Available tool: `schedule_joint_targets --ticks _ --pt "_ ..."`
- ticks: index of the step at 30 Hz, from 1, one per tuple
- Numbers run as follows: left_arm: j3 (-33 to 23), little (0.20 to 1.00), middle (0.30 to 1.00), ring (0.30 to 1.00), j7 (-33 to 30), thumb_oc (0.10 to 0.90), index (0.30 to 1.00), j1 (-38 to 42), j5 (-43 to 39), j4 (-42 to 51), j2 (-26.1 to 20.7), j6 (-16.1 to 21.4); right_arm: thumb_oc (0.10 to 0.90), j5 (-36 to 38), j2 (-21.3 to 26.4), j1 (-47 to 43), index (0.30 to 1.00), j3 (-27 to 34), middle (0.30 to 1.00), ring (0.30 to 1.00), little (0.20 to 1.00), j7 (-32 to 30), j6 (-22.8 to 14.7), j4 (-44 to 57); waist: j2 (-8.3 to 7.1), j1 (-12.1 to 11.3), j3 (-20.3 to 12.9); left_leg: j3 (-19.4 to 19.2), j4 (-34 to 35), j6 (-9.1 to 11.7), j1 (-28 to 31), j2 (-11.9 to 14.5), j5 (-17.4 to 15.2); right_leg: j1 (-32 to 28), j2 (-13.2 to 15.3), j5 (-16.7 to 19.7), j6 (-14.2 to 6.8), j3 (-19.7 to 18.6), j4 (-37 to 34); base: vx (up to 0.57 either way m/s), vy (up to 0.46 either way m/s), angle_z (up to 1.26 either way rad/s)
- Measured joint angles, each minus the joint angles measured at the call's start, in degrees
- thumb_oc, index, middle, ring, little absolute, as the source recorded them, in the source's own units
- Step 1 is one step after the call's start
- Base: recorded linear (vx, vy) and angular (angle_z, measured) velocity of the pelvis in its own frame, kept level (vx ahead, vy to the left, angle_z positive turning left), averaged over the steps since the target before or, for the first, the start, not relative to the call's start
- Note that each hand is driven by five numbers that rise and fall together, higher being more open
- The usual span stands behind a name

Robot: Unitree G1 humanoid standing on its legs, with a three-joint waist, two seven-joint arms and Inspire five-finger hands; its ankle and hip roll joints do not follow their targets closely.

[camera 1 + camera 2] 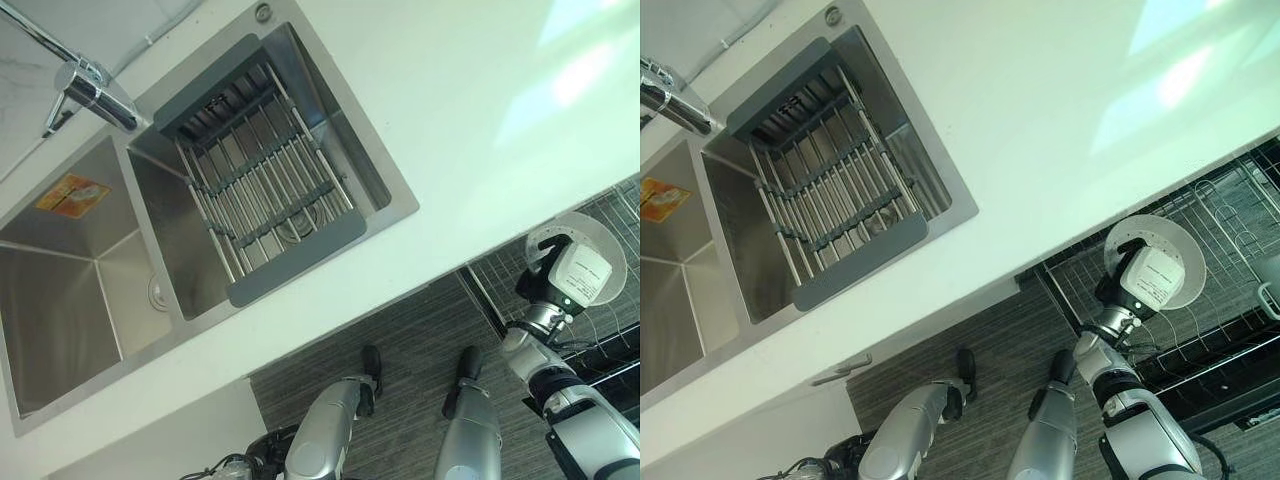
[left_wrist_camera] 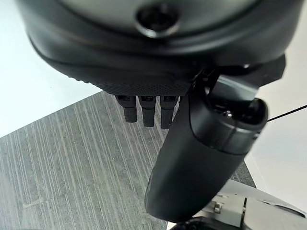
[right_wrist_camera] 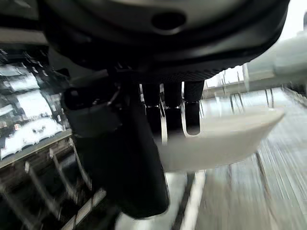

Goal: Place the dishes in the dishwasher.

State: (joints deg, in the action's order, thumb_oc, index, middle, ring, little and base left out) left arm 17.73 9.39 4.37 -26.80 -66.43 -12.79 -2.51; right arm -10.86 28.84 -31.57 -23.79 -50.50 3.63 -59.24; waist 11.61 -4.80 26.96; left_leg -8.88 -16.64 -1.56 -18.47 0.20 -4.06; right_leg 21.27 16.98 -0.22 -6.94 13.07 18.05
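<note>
Right hand [image 1: 1137, 283] reaches out over the dishwasher rack [image 1: 1230, 235] at the right of the scene, below the edge of the white table [image 1: 1060, 110]. Its fingers [image 3: 165, 108] and thumb are curled onto a white plate [image 1: 1185, 262], pinching its rim; the plate lies roughly flat, its round face toward the head camera, above the wire tines of the rack. In the right wrist view the plate's pale edge [image 3: 225, 139] runs just past the fingertips, with the rack's wires blurred beneath.

Left hand [image 2: 192, 158] hangs low over the grey striped floor [image 2: 72, 158], near the table's front edge. Its fingers are spread open with nothing between them and the thumb.

On the table, at the far left, a steel double sink [image 1: 80, 290] is set in. A grey-framed drying rack [image 1: 265, 170] of metal rods spans the right-hand basin. A chrome faucet [image 1: 95, 90] sits at the far edge above the divider. An orange sticker [image 1: 72, 192] shows on the wall of the left basin.
</note>
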Motion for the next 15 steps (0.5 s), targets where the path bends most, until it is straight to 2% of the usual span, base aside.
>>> schedule_joint_targets --ticks 3,5,12,15 --pt "0.0 0.900 0.900 0.900 0.0 0.800 0.900 -0.1 0.2 -0.6 -2.5 -0.1 0.800 7.9 -1.6 -0.6 0.900 0.5 0.900 0.900 0.900 11.2 -5.0 0.1 -3.98 0.1 -0.8 0.1 0.2 0.7 0.9 0.9 0.4 -0.8 -0.6 -0.3 0.8 0.2 -0.2 -0.03 -0.081 0.00" --pt "-0.1 0.900 0.900 0.900 0.0 0.800 0.900 -0.3 0.2 -0.6 -3.4 -0.2 0.800 9.9 -1.3 0.1 0.900 1.6 0.900 0.900 0.900 17.3 -7.3 0.5 -5.19 0.1 -1.3 0.4 0.2 0.9 0.7 1.3 0.5 -0.9 -0.8 -0.6 0.9 0.5 -0.4 -0.03 -0.046 0.06" --pt "-2.2 0.900 0.900 0.900 0.0 0.800 0.900 -1.1 0.2 -0.5 -3.0 -1.4 0.800 10.6 -0.1 2.7 0.900 1.8 0.900 0.900 0.900 23.1 -6.5 6.7 -5.27 1.8 -1.4 -0.1 -0.2 0.9 0.8 1.7 0.6 -1.9 -1.0 1.2 1.3 1.4 -2.1 0.00 -0.004 -0.04" --pt "-2.7 0.900 0.900 0.900 0.0 0.800 0.900 -1.8 0.2 -0.4 -3.0 -2.1 0.800 12.0 0.3 6.1 0.900 2.7 0.900 0.900 0.900 24.3 -5.7 9.6 -5.55 1.7 -2.1 -0.4 -0.1 0.9 1.8 1.9 0.6 -3.1 -1.3 2.0 1.5 1.4 -3.0 0.05 0.004 -0.05"
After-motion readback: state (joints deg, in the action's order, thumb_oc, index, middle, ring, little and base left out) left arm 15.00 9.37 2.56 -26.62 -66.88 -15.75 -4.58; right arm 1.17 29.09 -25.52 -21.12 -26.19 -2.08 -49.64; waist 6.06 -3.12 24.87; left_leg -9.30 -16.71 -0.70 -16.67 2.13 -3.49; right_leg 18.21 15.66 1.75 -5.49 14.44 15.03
